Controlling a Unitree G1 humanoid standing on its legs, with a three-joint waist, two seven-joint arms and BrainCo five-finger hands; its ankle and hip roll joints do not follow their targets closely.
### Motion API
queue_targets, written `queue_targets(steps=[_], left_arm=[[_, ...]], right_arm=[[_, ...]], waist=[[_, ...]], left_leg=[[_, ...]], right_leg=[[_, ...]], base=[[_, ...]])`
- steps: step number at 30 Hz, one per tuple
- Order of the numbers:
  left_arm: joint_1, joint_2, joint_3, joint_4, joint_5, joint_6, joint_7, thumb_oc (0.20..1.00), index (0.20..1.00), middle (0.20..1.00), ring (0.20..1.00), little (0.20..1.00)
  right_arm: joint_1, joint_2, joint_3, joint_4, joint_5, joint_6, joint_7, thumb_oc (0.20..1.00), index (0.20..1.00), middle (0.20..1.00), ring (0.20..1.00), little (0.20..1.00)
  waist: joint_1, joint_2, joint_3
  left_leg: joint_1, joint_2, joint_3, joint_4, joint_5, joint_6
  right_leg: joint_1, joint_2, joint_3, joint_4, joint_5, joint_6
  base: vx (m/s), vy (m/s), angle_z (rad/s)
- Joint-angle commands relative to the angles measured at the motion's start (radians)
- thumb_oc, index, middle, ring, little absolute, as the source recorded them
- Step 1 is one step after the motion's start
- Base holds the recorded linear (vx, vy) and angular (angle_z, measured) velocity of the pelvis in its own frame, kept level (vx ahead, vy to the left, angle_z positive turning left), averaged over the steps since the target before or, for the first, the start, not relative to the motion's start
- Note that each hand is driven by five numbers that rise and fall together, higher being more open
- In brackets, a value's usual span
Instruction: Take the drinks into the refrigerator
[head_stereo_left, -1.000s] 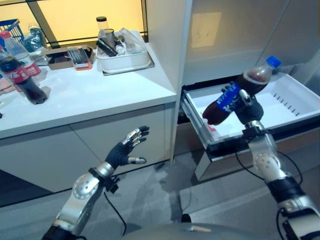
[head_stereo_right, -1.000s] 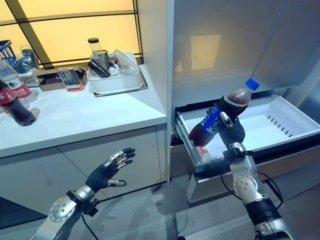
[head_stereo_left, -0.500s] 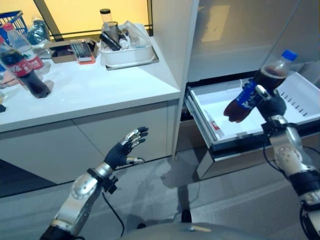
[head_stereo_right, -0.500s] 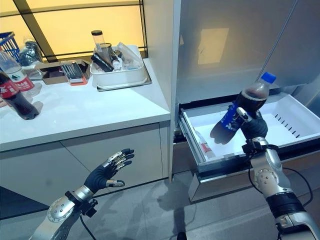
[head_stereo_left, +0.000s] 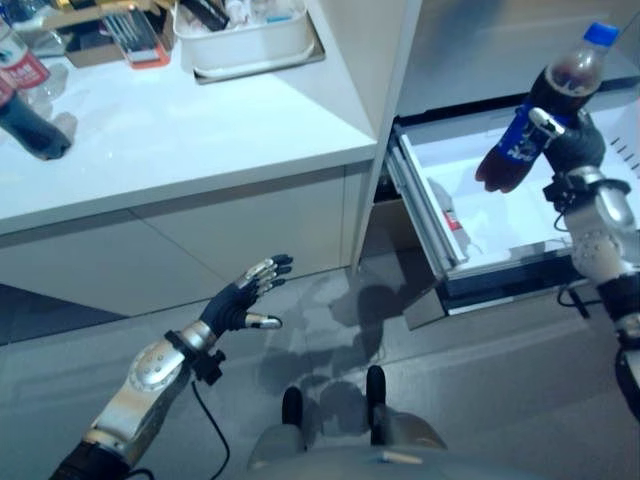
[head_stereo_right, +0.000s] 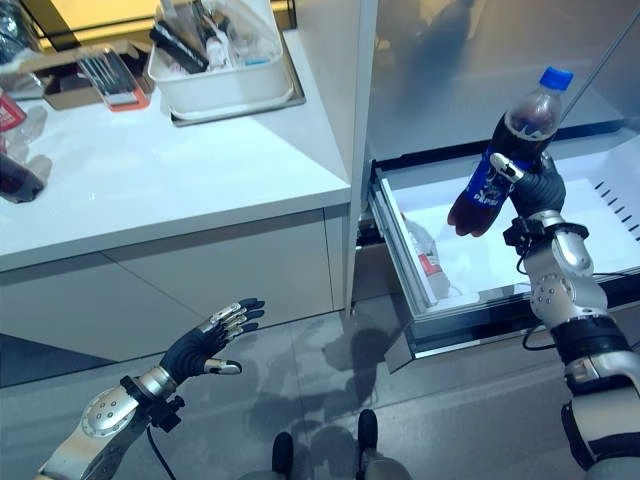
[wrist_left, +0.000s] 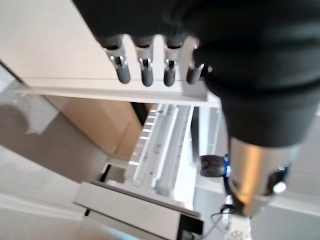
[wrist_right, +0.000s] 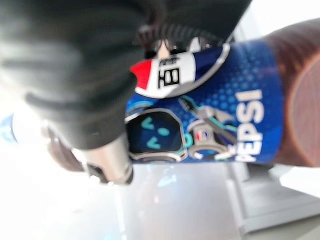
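Note:
My right hand (head_stereo_right: 538, 188) is shut on a dark cola bottle (head_stereo_right: 508, 152) with a blue label and blue cap, held tilted above the open white refrigerator drawer (head_stereo_right: 462, 262). The right wrist view shows the blue label (wrist_right: 210, 120) pressed against the hand. A clear bottle with a red label (head_stereo_right: 425, 250) lies inside the drawer along its left wall. On the white counter (head_stereo_left: 180, 130), at its far left, stands a cola bottle with a red label (head_stereo_left: 25, 110). My left hand (head_stereo_left: 243, 300) hangs open, fingers straight, low in front of the counter cabinets, holding nothing.
A white tub (head_stereo_left: 245, 38) of assorted items sits at the counter's back, with a small tray of utensils (head_stereo_left: 135, 35) to its left. The refrigerator's tall white side panel (head_stereo_right: 355, 120) stands between counter and drawer. Grey floor (head_stereo_left: 330, 380) lies below.
The camera has tilted down and shifted. My right hand has carried the blue-label bottle further over the drawer and a little lower. The left hand stays open and low.

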Motion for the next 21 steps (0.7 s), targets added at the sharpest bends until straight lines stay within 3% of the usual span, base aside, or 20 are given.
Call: queue_targets(steps=[1, 12, 21], left_arm=[[-0.014, 0.066, -0.015, -0.076, -0.040, -0.063, 0.011, 1.000, 1.000, 1.000, 1.000, 1.000], [-0.037, 0.133, -0.080, -0.099, -0.010, -0.079, 0.035, 1.000, 1.000, 1.000, 1.000, 1.000], [-0.038, 0.173, -0.122, -0.126, 0.008, -0.083, 0.040, 1.000, 1.000, 1.000, 1.000, 1.000]], right_arm=[[-0.243, -0.067, 0.025, 0.000, -0.015, -0.091, -0.007, 0.200, 0.200, 0.200, 0.200, 0.200], [-0.371, -0.081, 0.152, 0.160, -0.160, -0.065, -0.049, 0.200, 0.200, 0.200, 0.200, 0.200], [-0.386, -0.087, 0.205, 0.242, -0.242, -0.041, -0.054, 0.200, 0.200, 0.200, 0.200, 0.200]], waist=[[0.004, -0.078, -0.018], [0.007, -0.062, 0.041], [0.005, -0.053, 0.053]], left_leg=[[-0.005, -0.062, -0.032, 0.012, 0.009, 0.047], [-0.034, -0.062, -0.038, 0.013, 0.024, 0.046], [-0.039, -0.063, -0.040, 0.011, 0.027, 0.045]], right_leg=[[0.022, 0.002, -0.055, 0.127, -0.130, 0.039], [-0.012, 0.000, -0.059, 0.142, -0.126, 0.040], [-0.022, -0.003, -0.059, 0.139, -0.120, 0.042]], base=[[0.00, 0.000, 0.00], [-0.03, 0.003, 0.01], [0.00, 0.000, 0.00]])
